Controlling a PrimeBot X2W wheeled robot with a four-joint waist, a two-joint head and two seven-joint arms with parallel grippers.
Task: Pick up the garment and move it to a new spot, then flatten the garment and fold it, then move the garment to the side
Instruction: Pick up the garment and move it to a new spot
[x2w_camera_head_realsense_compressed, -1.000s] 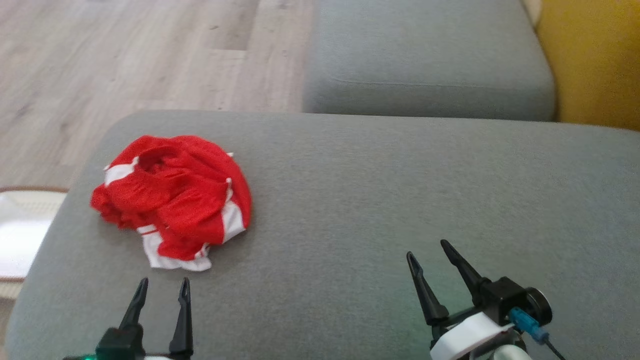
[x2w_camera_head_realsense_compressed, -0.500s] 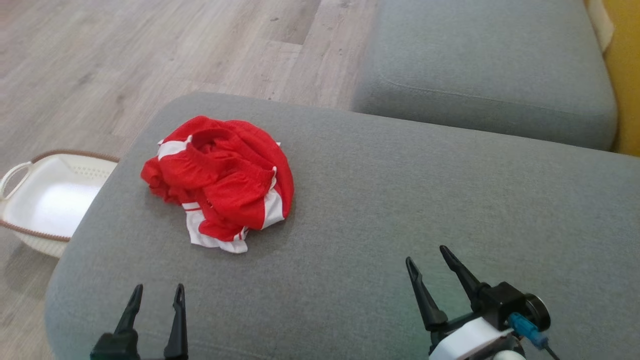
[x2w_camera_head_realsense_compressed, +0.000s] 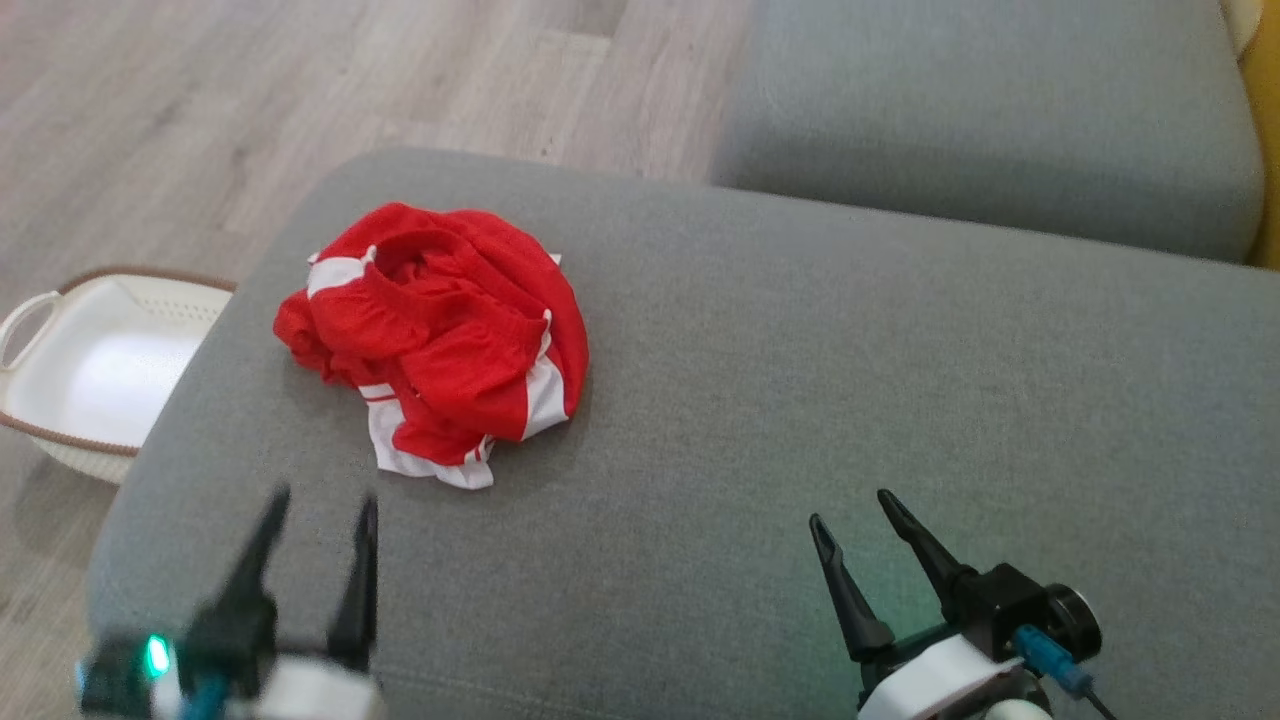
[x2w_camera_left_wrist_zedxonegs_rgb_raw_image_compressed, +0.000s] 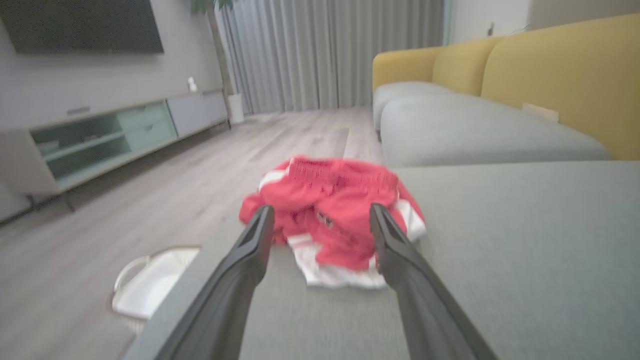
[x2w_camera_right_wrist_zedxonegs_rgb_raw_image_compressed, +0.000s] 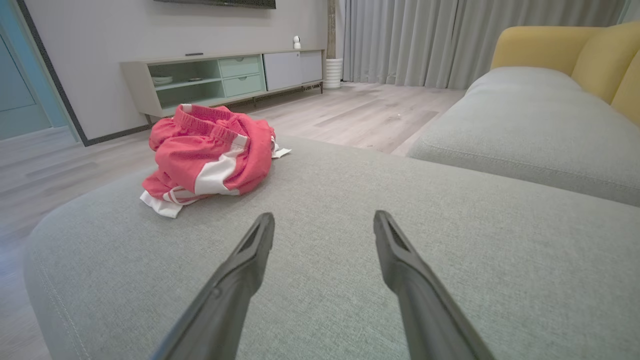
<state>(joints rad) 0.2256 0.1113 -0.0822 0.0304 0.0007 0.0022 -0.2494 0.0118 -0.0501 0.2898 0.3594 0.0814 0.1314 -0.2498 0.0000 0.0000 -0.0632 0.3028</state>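
Observation:
The garment (x2w_camera_head_realsense_compressed: 440, 325) is a crumpled red piece with white side stripes, bunched in a heap on the left part of the grey sofa cushion (x2w_camera_head_realsense_compressed: 800, 380). My left gripper (x2w_camera_head_realsense_compressed: 320, 500) stands open just short of the heap's near edge, and in the left wrist view the garment (x2w_camera_left_wrist_zedxonegs_rgb_raw_image_compressed: 335, 210) shows straight ahead between the open fingers of the left gripper (x2w_camera_left_wrist_zedxonegs_rgb_raw_image_compressed: 320, 212). My right gripper (x2w_camera_head_realsense_compressed: 850, 510) is open and empty over bare cushion at the lower right; its wrist view has the garment (x2w_camera_right_wrist_zedxonegs_rgb_raw_image_compressed: 210, 150) far off to the left of the right gripper (x2w_camera_right_wrist_zedxonegs_rgb_raw_image_compressed: 324, 220).
A white basket (x2w_camera_head_realsense_compressed: 90, 370) with a brown rim sits on the wooden floor left of the cushion. A second grey cushion (x2w_camera_head_realsense_compressed: 980, 110) lies beyond, with a yellow backrest (x2w_camera_left_wrist_zedxonegs_rgb_raw_image_compressed: 565, 75) to the right. A low TV cabinet (x2w_camera_right_wrist_zedxonegs_rgb_raw_image_compressed: 225, 77) stands across the room.
The head camera has swung, shifting the whole picture and bringing the basket into view. My left gripper has come forward toward the garment. The right gripper has shifted and turned a little, and the garment has stayed put.

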